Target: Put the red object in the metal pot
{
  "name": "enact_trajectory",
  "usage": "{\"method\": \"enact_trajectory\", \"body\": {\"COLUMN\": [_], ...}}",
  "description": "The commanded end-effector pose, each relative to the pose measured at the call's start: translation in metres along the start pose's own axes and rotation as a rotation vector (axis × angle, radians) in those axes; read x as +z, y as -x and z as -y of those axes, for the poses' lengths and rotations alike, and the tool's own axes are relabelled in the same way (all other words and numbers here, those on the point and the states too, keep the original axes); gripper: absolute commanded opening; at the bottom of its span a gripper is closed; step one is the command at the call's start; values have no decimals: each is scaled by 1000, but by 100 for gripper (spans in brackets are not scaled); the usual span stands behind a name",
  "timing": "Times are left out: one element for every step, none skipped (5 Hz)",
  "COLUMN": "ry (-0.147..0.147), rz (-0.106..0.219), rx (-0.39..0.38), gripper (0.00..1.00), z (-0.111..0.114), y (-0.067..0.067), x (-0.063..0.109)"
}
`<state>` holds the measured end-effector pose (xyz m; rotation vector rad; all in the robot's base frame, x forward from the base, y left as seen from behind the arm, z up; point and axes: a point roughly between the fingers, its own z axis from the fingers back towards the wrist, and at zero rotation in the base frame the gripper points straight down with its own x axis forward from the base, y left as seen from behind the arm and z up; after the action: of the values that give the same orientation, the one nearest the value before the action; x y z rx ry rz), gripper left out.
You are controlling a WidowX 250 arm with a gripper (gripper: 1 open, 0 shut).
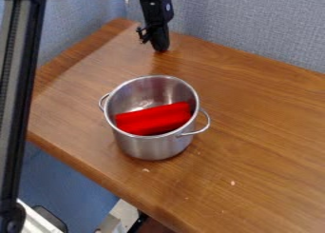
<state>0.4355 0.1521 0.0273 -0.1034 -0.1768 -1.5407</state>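
The red object (154, 120), probably light and firm, lies inside the metal pot (152, 147); mid-length suits a grasp. The pincer (160, 48), well apart from it, is closed.

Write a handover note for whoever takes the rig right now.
Gripper: shut, nothing seen in it; it is at the far side of the table, well away from the pot.
Red object: inside the metal pot, lying across it below the rim.
Metal pot: upright on the table, no lid, both side handles visible.
Done: the red object is in the pot.
Left: nothing that I can see; probably just park the arm.
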Motion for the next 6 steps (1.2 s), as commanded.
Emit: {"method": "enact_trajectory", "body": {"ry": [-37, -25, -11, -2, 11, 1], "rz": [-13, 2, 12, 23, 35, 23], "rx": [-15, -7, 26, 58, 74, 68], "gripper": [0, 0, 100, 100, 100, 100], "z": [-1, 4, 1, -3, -3, -4], "y": [-8, -9, -13, -18, -16, -19], "x": [18, 13, 9, 4, 2, 13]}}
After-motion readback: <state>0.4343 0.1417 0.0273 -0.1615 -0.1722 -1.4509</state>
